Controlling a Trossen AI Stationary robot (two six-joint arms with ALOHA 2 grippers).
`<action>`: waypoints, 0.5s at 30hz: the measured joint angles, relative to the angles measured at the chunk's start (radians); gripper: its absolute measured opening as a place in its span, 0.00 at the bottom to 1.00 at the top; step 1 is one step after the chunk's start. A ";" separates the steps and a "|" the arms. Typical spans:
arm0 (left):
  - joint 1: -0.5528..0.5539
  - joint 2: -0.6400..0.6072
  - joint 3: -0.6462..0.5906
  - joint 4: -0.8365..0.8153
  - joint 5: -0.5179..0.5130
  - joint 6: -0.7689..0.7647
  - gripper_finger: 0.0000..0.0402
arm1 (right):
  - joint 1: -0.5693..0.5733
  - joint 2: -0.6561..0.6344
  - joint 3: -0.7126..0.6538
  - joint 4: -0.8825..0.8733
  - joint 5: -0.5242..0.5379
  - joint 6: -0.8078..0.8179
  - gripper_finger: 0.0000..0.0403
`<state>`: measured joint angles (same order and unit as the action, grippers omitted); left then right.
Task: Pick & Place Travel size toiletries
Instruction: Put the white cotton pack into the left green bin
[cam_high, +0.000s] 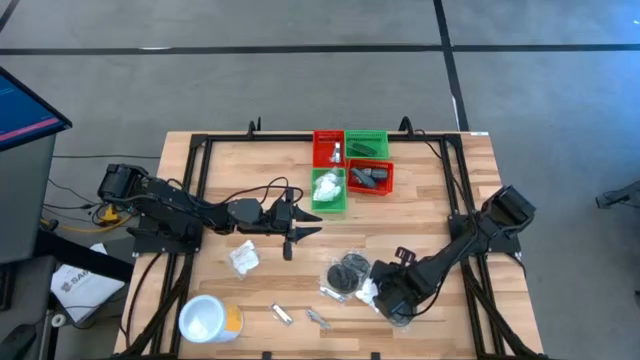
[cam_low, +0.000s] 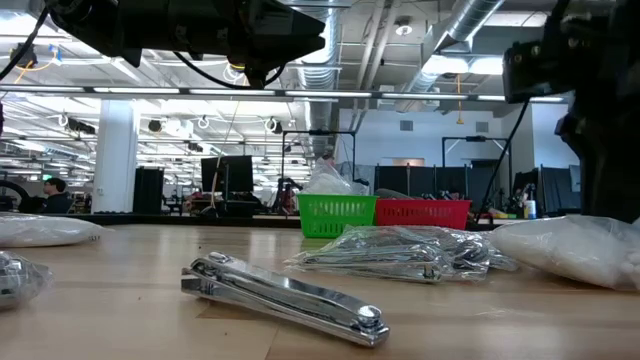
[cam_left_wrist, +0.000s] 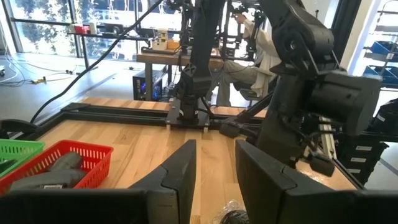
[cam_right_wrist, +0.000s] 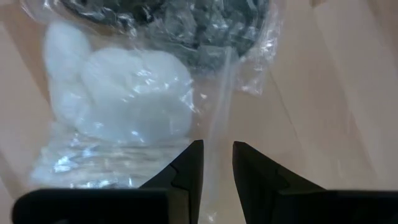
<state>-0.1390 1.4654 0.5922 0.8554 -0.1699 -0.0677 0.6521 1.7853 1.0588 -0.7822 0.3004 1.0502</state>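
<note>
Two dark arms work over a wooden tabletop (cam_high: 420, 200). Nearest the bottom edge of the high view sit a white round tub (cam_high: 207, 319) at lower left and two thin silver nail clippers (cam_high: 283, 315) at lower centre. Just above them, right of centre, the right end effector (cam_high: 385, 296) hangs low over a white plastic-wrapped packet (cam_right_wrist: 124, 102) that touches the black round discs in clear wrap (cam_high: 348, 273); its wrist view shows the two fingers (cam_right_wrist: 186, 165) slightly parted with only a narrow gap, a fold of clear wrap lying in line with that gap, though whether they pinch it cannot be told. Another white packet (cam_high: 244, 258) lies left of centre. Above it, mid-frame, the left end effector (cam_high: 305, 225) hovers over bare wood, its fingers (cam_left_wrist: 177, 174) a little apart and holding nothing. Farthest, at upper centre, red and green bins (cam_high: 350, 165) stand together in a block, with a small dark grey bottle (cam_high: 368, 176) in the lower right red one and white packets in the lower left green one. Beyond the tabletop, the left wrist view shows a seated person (cam_left_wrist: 252, 56)
</note>
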 joint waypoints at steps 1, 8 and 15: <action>0.000 0.000 0.000 0.000 0.000 0.000 0.26 | 0.000 0.007 -0.001 -0.002 0.000 0.000 0.19; 0.000 0.000 0.000 -0.004 0.000 0.000 0.26 | 0.000 0.022 0.000 0.006 0.017 -0.002 0.19; 0.000 0.000 0.000 -0.003 -0.001 0.000 0.26 | -0.002 0.022 0.000 0.009 0.023 -0.002 0.08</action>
<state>-0.1390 1.4654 0.5922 0.8521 -0.1707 -0.0681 0.6500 1.8069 1.0584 -0.7734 0.3237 1.0485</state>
